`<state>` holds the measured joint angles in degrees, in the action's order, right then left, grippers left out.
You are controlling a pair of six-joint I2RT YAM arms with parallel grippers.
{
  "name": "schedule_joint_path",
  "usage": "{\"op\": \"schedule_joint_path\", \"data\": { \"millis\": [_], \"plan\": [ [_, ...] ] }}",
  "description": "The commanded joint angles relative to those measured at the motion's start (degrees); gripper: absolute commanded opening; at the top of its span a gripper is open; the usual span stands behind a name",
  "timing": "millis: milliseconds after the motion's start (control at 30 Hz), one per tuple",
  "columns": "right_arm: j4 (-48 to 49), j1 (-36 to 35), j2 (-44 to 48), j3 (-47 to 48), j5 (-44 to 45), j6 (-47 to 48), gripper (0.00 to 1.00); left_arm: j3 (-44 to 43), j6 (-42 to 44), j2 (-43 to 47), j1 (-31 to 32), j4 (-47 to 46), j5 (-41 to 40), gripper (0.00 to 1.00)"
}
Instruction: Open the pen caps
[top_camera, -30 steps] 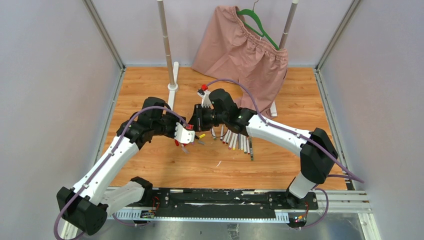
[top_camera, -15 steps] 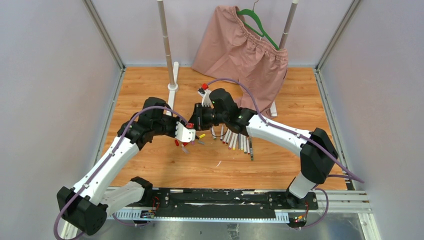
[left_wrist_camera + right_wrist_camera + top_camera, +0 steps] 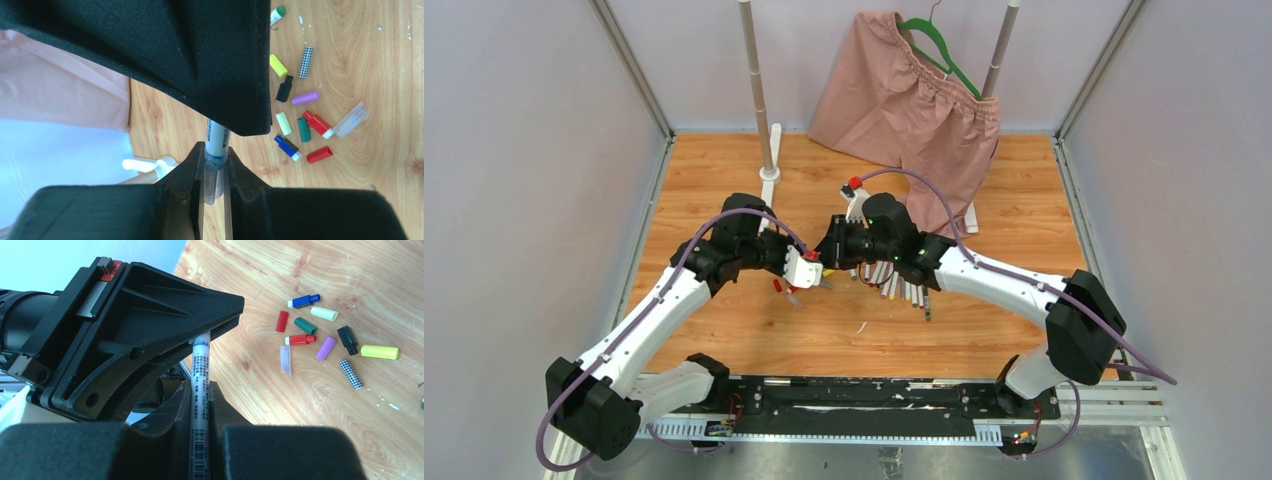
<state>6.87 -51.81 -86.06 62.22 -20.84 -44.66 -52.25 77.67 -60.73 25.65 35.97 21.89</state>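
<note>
- Left wrist view: left jaws, nearly shut, pinch the translucent plastic cap (image 3: 214,176) of a thin white-barrelled marker pen (image 3: 217,134).
- Right jaws clamp its barrel tightly.
- Held in mid-air, the pen's long axis runs straight between both grips, so the pull likely goes along it.

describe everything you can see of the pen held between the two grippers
The pen is a thin white barrel with black print and a barcode, with a blue band near one end. It is off the table: the right gripper clamps the barrel, the left gripper pinches its clear cap, not yet off.
</note>
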Motion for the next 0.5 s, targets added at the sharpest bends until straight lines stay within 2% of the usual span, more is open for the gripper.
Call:
{"op": "schedule_joint_path", "data": {
  "millis": [0,200,467],
  "plan": [
    [-7.6,-1.0,5.2,-3.5,-5.6,-0.3,0.00,0.1,-0.6,-0.8,-4.1,-7.4,-14.3,0.00],
    [-9.2,-1.0,7.0,-3.9,-5.3,0.0,0.00,0.6,2.0,-2.5,-5.3,-10.5,-18.7,0.00],
    [-10.5,-1.0,9.0,-5.1,-4.9,0.4,0.00,0.5,3.6,-3.9,-8.7,-12.2,-18.7,0.00]
  ]
}}
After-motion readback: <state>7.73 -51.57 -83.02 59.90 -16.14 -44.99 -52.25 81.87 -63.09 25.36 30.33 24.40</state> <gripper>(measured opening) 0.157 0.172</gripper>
